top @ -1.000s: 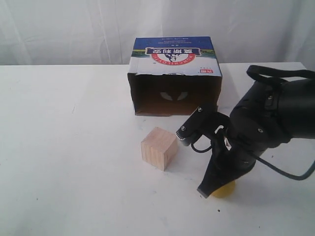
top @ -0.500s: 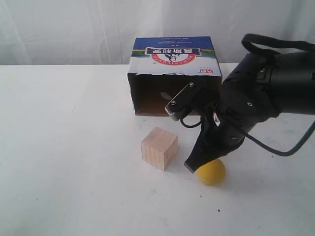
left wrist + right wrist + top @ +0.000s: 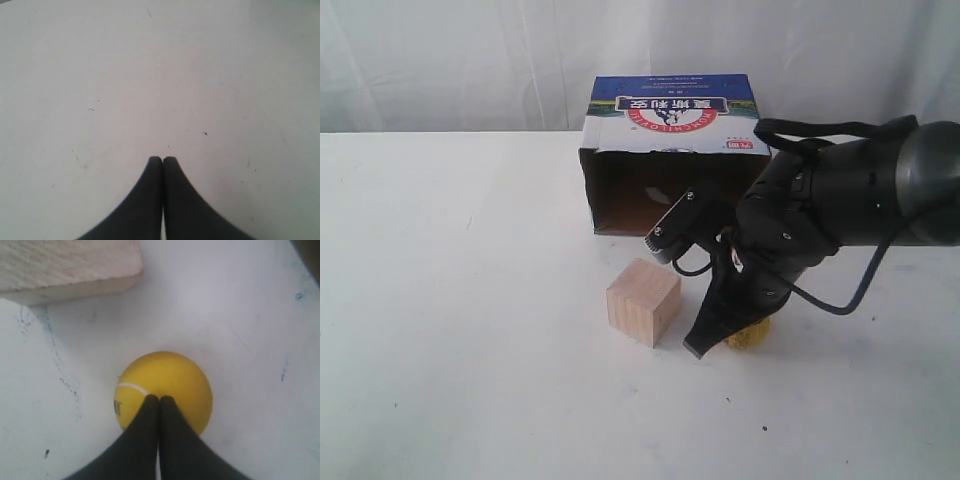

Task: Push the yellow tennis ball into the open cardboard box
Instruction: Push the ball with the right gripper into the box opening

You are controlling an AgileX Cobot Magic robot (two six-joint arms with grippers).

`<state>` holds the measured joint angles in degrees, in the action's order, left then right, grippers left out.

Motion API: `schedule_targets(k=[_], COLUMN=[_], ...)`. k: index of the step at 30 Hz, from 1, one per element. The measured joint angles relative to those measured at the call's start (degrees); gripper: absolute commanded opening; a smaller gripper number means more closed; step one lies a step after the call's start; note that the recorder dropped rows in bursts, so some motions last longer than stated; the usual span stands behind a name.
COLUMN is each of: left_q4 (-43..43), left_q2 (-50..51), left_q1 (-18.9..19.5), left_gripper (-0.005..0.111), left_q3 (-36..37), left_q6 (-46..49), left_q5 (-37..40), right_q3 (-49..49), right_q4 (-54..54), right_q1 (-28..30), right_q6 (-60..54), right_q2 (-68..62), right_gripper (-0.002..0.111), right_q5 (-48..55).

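Resting lower centre-right, the fuzzy yellow ball (image 3: 748, 336) touches the smooth black tips of the right gripper (image 3: 159, 398), pressed together. The printed cardboard box (image 3: 670, 150) gapes at upper centre, a wooden cube (image 3: 642, 301) below it. The left gripper (image 3: 162, 159), tips also together, hangs over the scuffed white tabletop (image 3: 470, 300); pale curtains (image 3: 440, 60) hang behind.

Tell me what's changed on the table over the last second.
The right hand, shut, has swept away from the camera toward the open cardboard box, pushing the yellow tennis ball along, nearer the wooden cube. Nothing was gripped or released. The cube and box have not moved.
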<state>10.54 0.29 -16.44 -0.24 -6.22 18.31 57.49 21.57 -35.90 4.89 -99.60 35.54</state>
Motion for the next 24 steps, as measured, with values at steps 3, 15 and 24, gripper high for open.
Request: schedule_targets(k=[3, 15, 24], left_q4=[0.0, 0.0, 0.0], left_q2=[0.0, 0.0, 0.0], left_q1=[0.0, 0.0, 0.0], left_gripper=[0.0, 0.0, 0.0], left_q3=[0.0, 0.0, 0.0], left_q6=[0.0, 0.0, 0.0], left_q5=[0.0, 0.0, 0.0], right_q3=[0.0, 2.93, 9.01], right_q4=[0.0, 2.48, 5.34], right_q1=[0.0, 0.47, 3.36], right_q6=[0.0, 1.19, 1.47], right_q2=[0.0, -1.28, -1.91], right_gripper=[0.0, 0.0, 0.0], right_q5=[-0.55, -1.79, -0.61])
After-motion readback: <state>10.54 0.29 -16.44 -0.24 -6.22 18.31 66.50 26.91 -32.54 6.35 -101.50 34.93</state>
